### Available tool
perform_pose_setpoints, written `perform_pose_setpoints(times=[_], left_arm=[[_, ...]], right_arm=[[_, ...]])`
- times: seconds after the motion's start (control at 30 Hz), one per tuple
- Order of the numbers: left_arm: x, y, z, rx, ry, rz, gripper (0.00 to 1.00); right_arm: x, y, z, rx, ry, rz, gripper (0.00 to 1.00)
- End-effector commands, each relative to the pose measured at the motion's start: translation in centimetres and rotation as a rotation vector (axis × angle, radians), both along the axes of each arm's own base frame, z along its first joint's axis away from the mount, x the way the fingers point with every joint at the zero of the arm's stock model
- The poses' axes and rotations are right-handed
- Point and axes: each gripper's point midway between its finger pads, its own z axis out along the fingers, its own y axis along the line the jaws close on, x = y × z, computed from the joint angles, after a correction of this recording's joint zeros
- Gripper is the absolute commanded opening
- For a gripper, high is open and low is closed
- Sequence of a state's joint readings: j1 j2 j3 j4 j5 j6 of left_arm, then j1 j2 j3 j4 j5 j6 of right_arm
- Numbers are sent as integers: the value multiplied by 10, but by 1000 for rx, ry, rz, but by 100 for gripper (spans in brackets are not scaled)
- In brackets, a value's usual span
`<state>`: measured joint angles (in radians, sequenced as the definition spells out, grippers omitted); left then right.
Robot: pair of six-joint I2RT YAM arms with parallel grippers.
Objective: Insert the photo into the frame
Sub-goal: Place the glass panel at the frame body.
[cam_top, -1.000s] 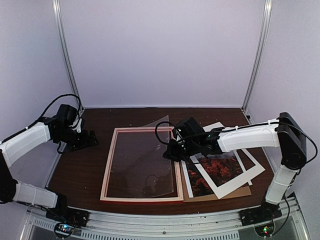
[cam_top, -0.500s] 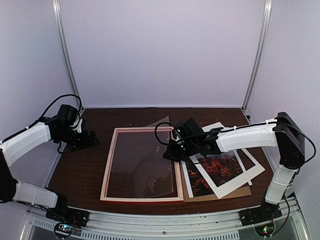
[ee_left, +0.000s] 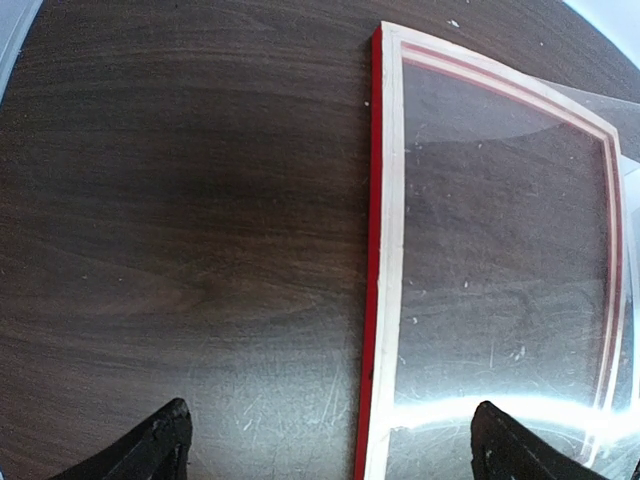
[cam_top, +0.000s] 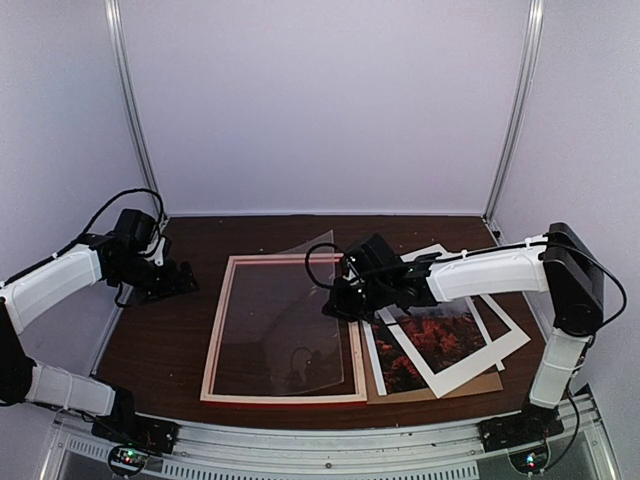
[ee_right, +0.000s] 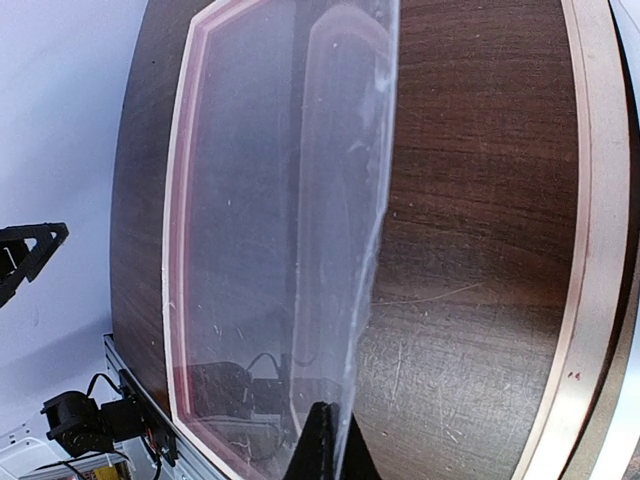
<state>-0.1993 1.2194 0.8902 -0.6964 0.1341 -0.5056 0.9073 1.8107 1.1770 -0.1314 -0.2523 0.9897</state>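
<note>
The photo (cam_top: 440,335) lay at the right of the table (cam_top: 160,340), partly covered by a white mat (cam_top: 503,343), on a brown board (cam_top: 482,384); just left lay the frame (cam_top: 216,335), pale side up; the right gripper (cam_top: 334,301), pressed together, pinched a clear sheet (cam_top: 300,300) tilted over the frame; the left gripper (cam_top: 176,279) hung spread, left of the frame.

High rear overview of table (cam_top: 190,330); both wrist views close above the frame (ee_left: 385,250).

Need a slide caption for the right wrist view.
Shut right gripper pinches the clear sheet by its edge, tilted over the frame.
</note>
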Motion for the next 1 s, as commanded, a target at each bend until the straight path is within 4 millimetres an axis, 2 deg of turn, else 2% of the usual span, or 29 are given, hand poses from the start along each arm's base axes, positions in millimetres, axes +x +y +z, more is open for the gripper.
perform_pose_setpoints(times=[0.0, 0.77, 0.97], left_arm=[[7, -6, 3, -7, -31, -25, 98], [6, -8, 3, -4, -32, -28, 98], [6, -8, 3, -4, -30, -29, 98]], right_arm=[[9, 0, 3, -23, -31, -6, 0], [13, -15, 9, -78, -59, 0, 0], [12, -12, 6, -73, -50, 14, 0]])
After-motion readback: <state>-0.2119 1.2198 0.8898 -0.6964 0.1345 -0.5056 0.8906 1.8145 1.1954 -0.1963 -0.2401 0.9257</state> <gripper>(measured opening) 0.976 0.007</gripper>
